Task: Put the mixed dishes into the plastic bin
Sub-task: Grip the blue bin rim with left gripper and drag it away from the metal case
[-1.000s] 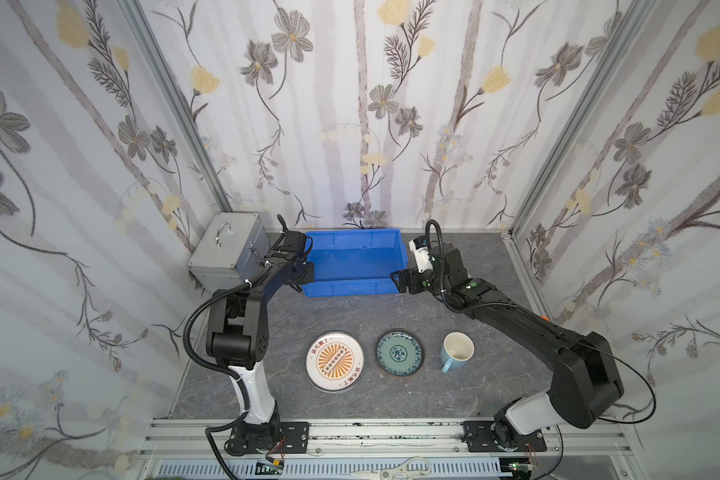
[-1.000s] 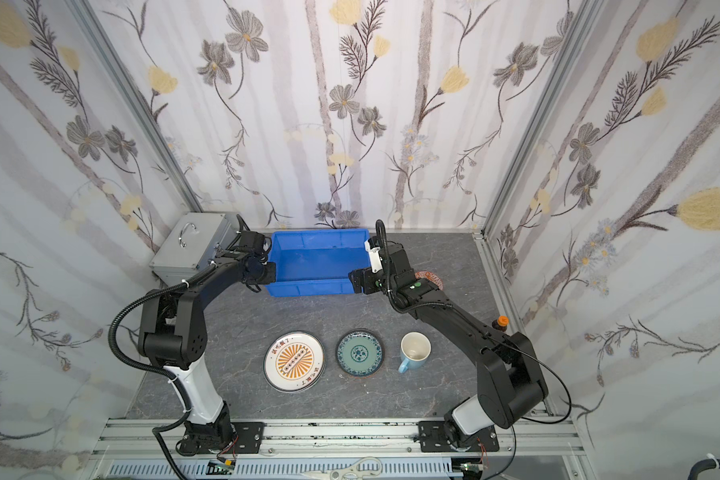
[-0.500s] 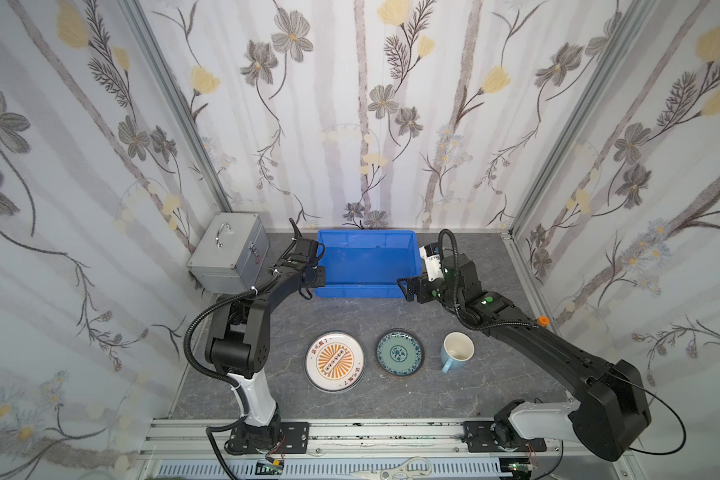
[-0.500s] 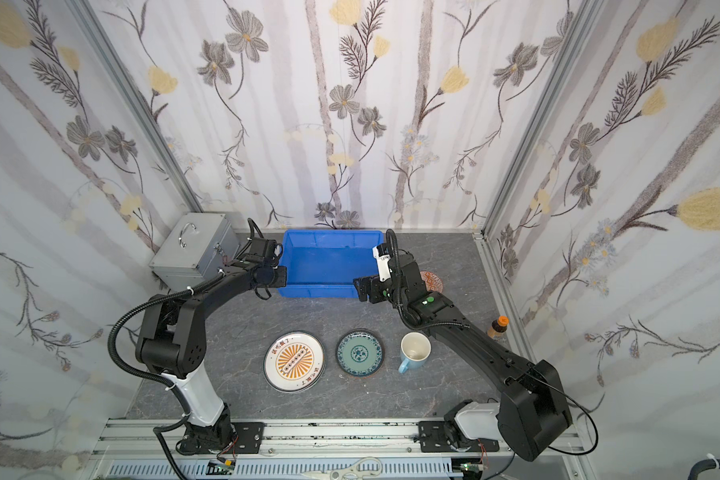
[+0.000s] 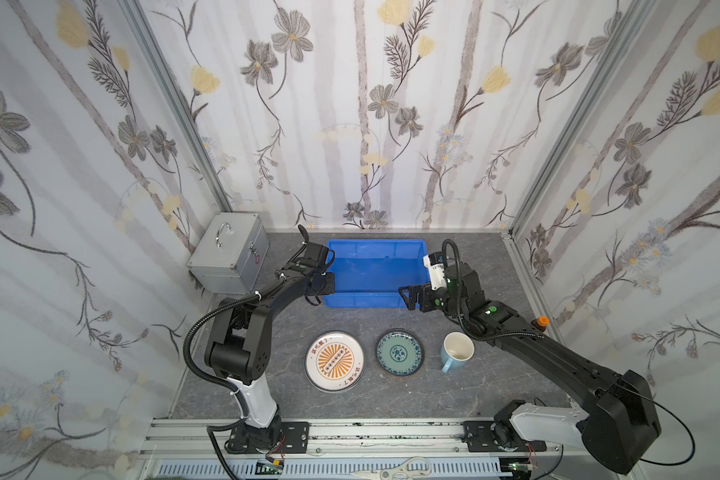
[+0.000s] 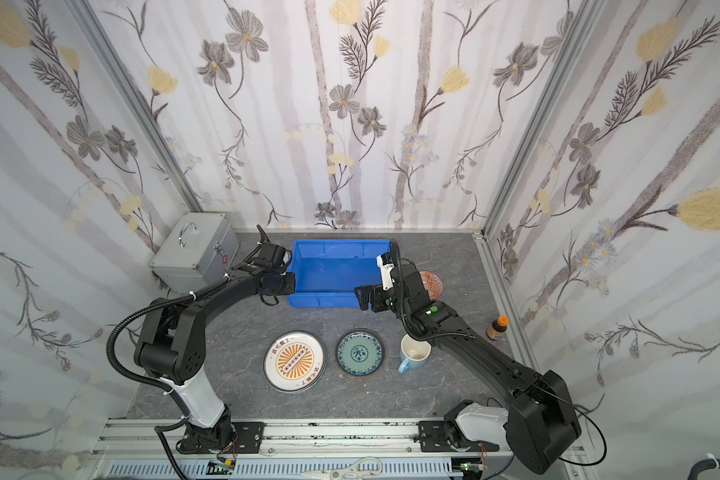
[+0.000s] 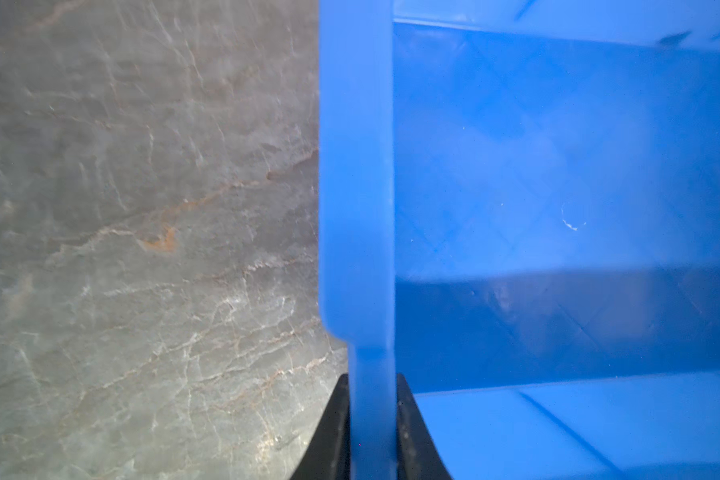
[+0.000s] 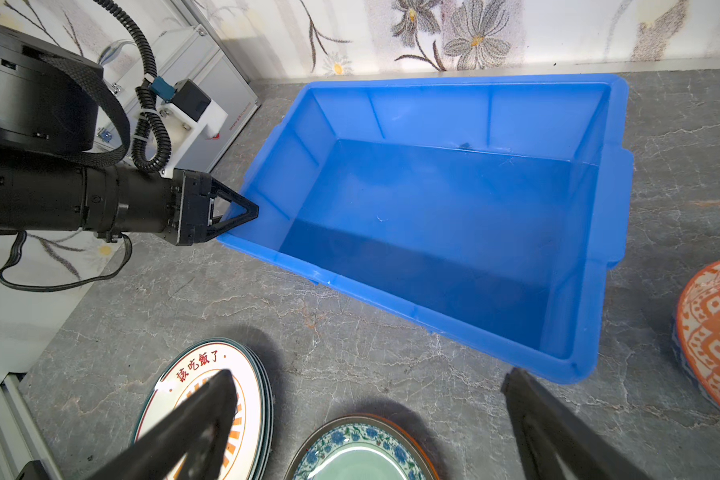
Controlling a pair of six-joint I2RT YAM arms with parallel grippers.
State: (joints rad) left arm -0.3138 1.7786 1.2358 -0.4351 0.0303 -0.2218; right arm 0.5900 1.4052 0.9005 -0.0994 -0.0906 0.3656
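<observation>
At the plastic bin, left gripper pinches its rim; right gripper gapes empty.

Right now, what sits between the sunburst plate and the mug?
The teal plate, and nothing else. It lies flat between the sunburst plate and the mug, touching neither. This shows in both top views.

text: 該吃飯了, red | on: rim of sunburst plate | metal case label: too small to read
</observation>
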